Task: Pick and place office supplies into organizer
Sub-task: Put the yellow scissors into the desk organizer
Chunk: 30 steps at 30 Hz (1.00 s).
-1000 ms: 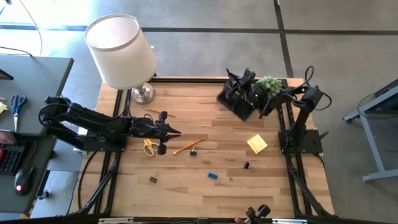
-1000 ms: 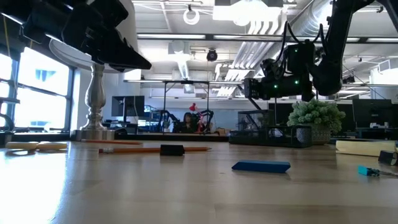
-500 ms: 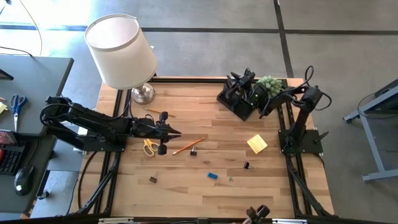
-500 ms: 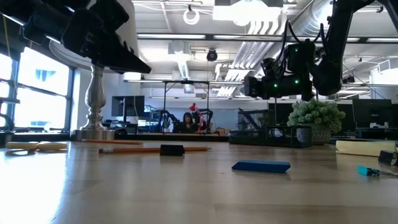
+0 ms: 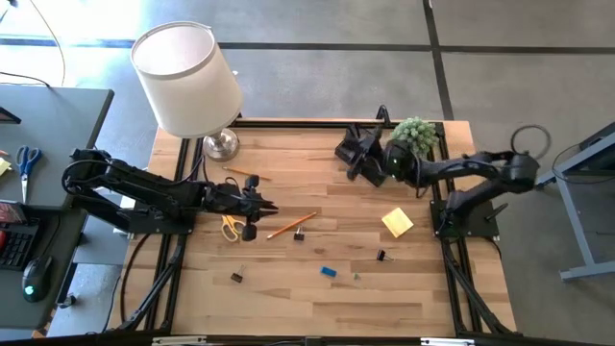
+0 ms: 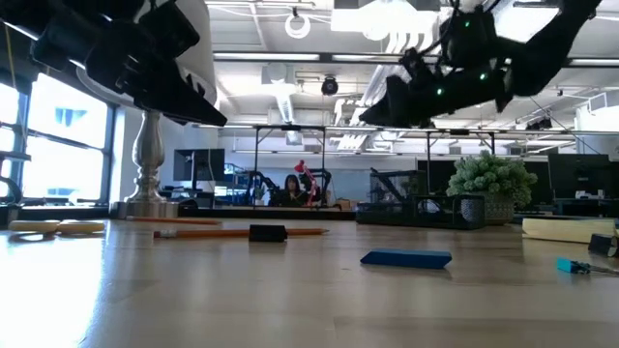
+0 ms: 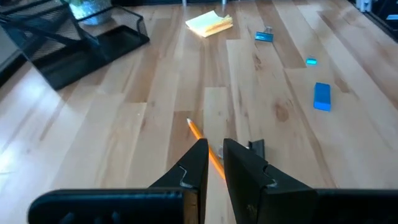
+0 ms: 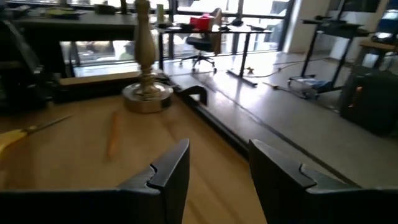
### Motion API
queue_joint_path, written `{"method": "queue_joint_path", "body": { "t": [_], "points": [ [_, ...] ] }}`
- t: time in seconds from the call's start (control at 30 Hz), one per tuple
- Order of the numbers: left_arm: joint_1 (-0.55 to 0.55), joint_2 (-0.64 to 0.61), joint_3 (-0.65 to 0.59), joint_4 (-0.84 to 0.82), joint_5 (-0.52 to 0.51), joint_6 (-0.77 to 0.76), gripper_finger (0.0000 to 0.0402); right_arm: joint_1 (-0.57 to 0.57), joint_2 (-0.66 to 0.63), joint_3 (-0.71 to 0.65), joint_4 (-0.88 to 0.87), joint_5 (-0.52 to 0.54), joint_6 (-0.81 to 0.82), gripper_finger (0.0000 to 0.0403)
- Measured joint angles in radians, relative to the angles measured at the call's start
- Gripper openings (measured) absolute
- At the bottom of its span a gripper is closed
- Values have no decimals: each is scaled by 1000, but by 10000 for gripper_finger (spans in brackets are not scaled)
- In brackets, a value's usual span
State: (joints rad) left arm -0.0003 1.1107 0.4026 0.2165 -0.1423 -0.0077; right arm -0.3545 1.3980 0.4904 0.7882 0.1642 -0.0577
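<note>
The right gripper (image 8: pixel 214 171) is partly open and holds nothing. Its own view shows a lamp base (image 8: pixel 147 94) ahead. The left gripper (image 7: pixel 214 163) is pressed almost together, a pencil (image 7: pixel 207 148) just ahead.

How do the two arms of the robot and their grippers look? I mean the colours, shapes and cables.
Both arms are black, built of jointed segments on black frame bases. The left gripper has two dark, flat fingers tapering to narrow tips. The right gripper has the same dark fingers with stepped inner edges. A thin black cable loops above the right arm, and small green lights glow on its wrist in the low view.
</note>
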Motion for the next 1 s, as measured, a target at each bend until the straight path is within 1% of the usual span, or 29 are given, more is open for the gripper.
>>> {"method": "queue_joint_path", "body": {
  "t": [0.1, 0.17, 0.23, 0.3, 0.43, 0.5, 0.57, 0.7, 0.77, 0.8, 0.93, 1.0],
  "points": [
    [0, 0, 0, -20, 23, 0, 40, 99, -62, 0, -125, 4, 20, 158],
    [0, 0, 0, -46, 26, -1, 40, 163, -87, 0, -209, 27, 44, 158],
    [0, 0, 0, -72, 12, -1, 40, 227, -99, 0, -280, 65, 81, 158],
    [0, 0, 0, -90, -28, -8, 40, 287, -98, 0, -321, 110, 116, 158],
    [0, 0, 0, -118, -131, -29, 40, 388, -77, 0, -335, 206, 161, 157],
    [1, 0, 1, -133, -172, -57, 40, 422, -62, 0, -313, 249, 173, 156],
    [1, 0, 20, -199, -183, -100, 40, 445, -50, 0, -302, 268, 173, 156],
    [0, 0, 78, -396, -183, -164, 40, 462, -17, 0, -258, 279, 173, 156],
    [0, 0, 104, -486, -151, -175, 40, 461, 9, 0, -222, 278, 160, 156],
    [0, 0, 115, -514, -119, -177, 40, 460, 24, 0, -204, 277, 149, 156],
    [-1, 0, 138, -541, 87, -176, 40, 452, 99, 0, -103, 266, 104, 156],
    [-1, 0, 145, -560, 159, -177, 40, 444, 145, 0, -40, 237, 103, 156]
  ]
}}
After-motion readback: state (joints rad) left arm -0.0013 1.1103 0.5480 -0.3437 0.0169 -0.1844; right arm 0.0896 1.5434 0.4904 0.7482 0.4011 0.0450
